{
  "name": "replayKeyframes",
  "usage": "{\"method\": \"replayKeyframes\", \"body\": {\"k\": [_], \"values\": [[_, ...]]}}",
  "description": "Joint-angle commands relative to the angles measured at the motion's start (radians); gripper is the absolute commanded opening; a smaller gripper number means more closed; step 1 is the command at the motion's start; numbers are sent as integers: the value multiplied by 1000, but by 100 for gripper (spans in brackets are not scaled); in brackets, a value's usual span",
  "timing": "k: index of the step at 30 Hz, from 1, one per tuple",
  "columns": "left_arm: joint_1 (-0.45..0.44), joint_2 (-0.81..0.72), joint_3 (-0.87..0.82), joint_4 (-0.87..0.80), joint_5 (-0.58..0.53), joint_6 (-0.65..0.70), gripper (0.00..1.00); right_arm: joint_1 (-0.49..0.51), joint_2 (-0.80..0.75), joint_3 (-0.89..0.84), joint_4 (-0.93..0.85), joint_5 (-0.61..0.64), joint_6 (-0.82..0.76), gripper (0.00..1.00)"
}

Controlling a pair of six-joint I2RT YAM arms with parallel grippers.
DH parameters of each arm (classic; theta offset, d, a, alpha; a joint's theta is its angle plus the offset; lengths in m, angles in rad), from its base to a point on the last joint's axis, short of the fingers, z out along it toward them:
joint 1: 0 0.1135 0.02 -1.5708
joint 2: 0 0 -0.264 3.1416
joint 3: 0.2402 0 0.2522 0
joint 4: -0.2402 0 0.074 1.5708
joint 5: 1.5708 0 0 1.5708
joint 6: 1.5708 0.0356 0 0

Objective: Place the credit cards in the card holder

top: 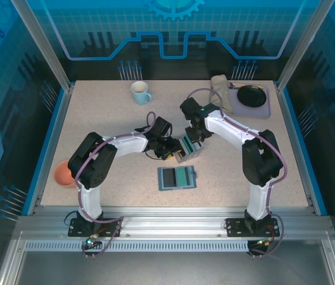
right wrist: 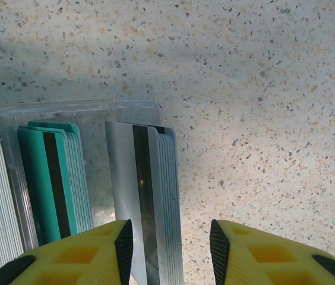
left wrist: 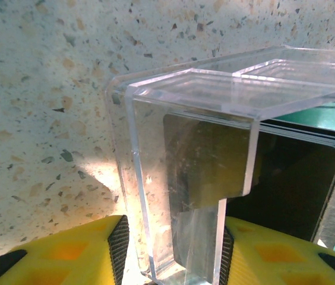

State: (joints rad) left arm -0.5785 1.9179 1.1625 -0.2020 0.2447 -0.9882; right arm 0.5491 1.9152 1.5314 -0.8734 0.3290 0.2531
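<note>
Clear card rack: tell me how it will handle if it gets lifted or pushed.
Probably stiff: the clear card rack has hard, sharp-edged transparent walls. Likely slippery, since those walls look glossy where the left gripper clamps them. Loaded with credit cards standing on edge, it may tip or spill them if shoved.

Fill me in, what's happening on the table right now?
The left gripper is shut on the clear rack at mid-table. The right gripper stands open astride the grey cards in the rack's end slot, not yet clamped. Teal cards sit in the next slot. The wallet lies open, nearer the arm bases.
</note>
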Motion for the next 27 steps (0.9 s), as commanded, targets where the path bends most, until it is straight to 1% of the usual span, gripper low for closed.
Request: {"method": "replayKeyframes", "body": {"k": [1, 3, 7, 12, 20, 25, 27], "values": [[2, -2, -25, -62, 12, 25, 44, -10, 34, 1, 0, -1, 0, 41], [1, -2, -26, -66, 11, 27, 44, -13, 45, -5, 6, 8, -2, 42], [2, 0, -29, -65, 11, 29, 44, -18, 68, -16, 17, -13, -2, 44], [2, 1, -27, -65, 12, 29, 44, -19, 84, -11, 14, 8, 0, 44], [2, 4, -29, -65, 13, 29, 44, -12, 16, 7, -10, 85, -6, 44], [3, 5, -29, -59, 17, 26, 44, -6, 7, 12, -19, 79, -9, 44], [2, 5, -30, -59, 17, 26, 44, -2, 7, 12, -19, 74, -11, 43]]}}
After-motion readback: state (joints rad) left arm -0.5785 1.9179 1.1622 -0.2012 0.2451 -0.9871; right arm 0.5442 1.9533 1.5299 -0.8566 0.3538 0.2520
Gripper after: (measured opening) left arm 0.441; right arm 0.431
